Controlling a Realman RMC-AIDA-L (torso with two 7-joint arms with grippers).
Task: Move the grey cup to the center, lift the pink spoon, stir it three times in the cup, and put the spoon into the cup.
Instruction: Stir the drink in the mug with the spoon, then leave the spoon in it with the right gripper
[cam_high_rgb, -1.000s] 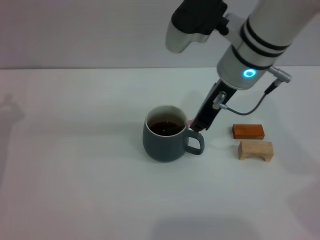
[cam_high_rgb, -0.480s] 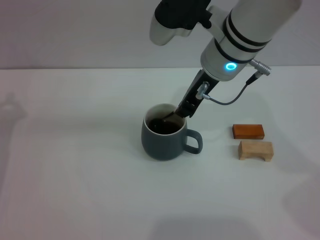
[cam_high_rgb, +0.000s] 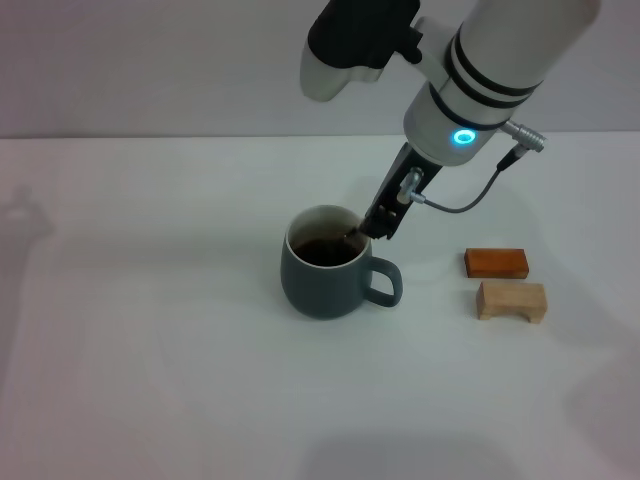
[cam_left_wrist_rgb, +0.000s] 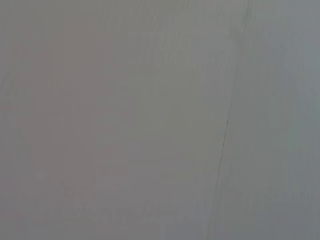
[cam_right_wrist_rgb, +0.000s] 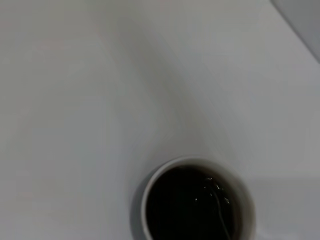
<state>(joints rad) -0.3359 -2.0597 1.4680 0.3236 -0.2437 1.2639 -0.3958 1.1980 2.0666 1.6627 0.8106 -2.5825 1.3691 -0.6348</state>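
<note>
Pink spoon (cam_high_rgb: 352, 236): only a sliver shows at the right gripper (cam_high_rgb: 377, 226) tip; handle hidden, bowl under the dark liquid. Grey cup (cam_right_wrist_rgb: 192, 202) cut off by the right wrist view's edge. Left wrist view: blank grey, nothing identifiable.

Only one arm shows up, the right one. It's a fat glossy white cylinder with three thin black bands around it, and lower down a small ring light glowing cyan. Up top there's a black block with a rounded white housing under it. A little silver metal plug sticks out the side, and a thin grey cable loops from there down to the slim black gripper (cam_high_rgb: 378, 226) with a small silver fitting on it.
</note>
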